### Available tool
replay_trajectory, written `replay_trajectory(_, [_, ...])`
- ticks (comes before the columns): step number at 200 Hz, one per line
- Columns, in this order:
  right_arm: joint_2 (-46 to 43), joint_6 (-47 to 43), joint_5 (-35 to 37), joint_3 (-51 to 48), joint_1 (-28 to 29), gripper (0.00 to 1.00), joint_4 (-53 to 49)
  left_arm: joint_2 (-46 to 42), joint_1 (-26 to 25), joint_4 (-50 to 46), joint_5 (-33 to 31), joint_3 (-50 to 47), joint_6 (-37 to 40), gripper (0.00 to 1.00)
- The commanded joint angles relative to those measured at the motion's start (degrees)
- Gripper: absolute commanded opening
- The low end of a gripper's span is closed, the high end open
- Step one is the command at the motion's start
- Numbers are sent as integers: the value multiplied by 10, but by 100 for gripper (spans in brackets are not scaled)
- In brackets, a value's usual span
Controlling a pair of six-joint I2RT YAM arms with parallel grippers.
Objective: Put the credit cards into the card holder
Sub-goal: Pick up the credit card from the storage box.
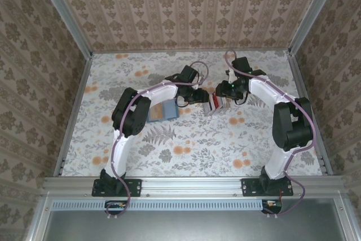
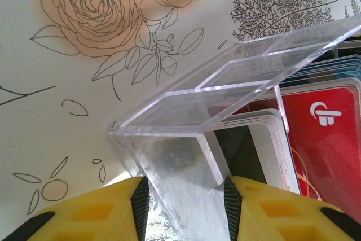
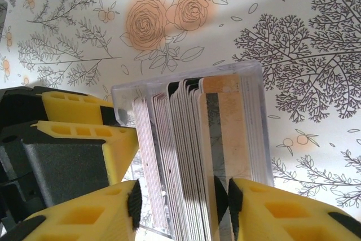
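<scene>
Right hand [image 3: 183, 201] astride cards [image 3: 186, 139] in rack [image 3: 251, 83]; overhead: teal card holder [image 1: 163, 110].

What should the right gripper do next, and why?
Probably close on the cards and lift straight up. The right gripper straddles them in the clear rack, the left gripper holds that rack steady, and the wallet lies nearby.

A white logo [image 2: 325, 114] marks the red card [image 2: 330, 165]; no words are legible.
</scene>
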Motion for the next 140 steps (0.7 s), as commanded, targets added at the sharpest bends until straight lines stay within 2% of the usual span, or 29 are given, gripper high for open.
replay_trajectory(1, [-16, -2, 8, 16, 5, 42, -19, 4, -4, -5, -2, 2, -5, 43])
replay_trajectory(59, [-27, -9, 22, 22, -4, 35, -32, 4, -4, -5, -2, 2, -4, 42])
replay_trajectory(112, [-29, -10, 25, 26, -8, 20, -35, 3, -3, -7, -2, 5, -3, 42])
replay_trajectory(140, [-28, -14, 30, 28, -10, 16, -41, 3, -3, -8, -2, 6, -3, 42])
